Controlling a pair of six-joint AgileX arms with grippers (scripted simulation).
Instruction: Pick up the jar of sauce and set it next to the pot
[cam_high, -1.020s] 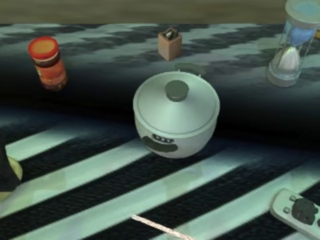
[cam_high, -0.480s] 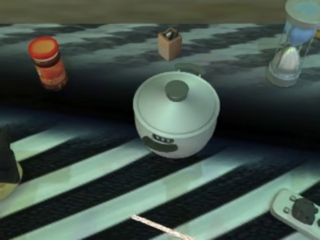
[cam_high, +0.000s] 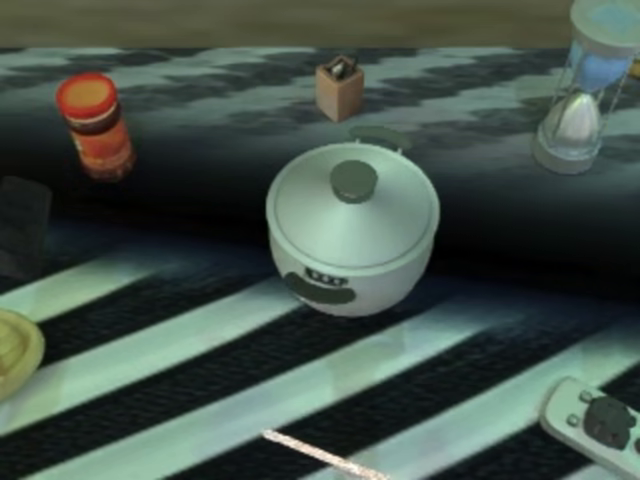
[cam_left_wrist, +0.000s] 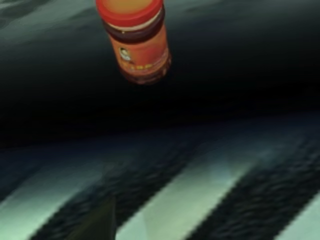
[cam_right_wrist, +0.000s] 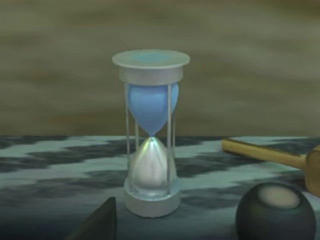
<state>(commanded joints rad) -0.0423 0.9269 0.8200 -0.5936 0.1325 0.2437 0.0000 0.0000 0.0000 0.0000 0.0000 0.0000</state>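
One jar of sauce (cam_high: 94, 125) stands upright, lid up; end effector state indiscernible.

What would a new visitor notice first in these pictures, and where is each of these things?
The large pale pot with its domed lid stands at the middle of the striped table. The jar of sauce, red-lidded, stands upright far to the pot's left, apart from it. A glass hourglass with blue sand stands at the far right corner.
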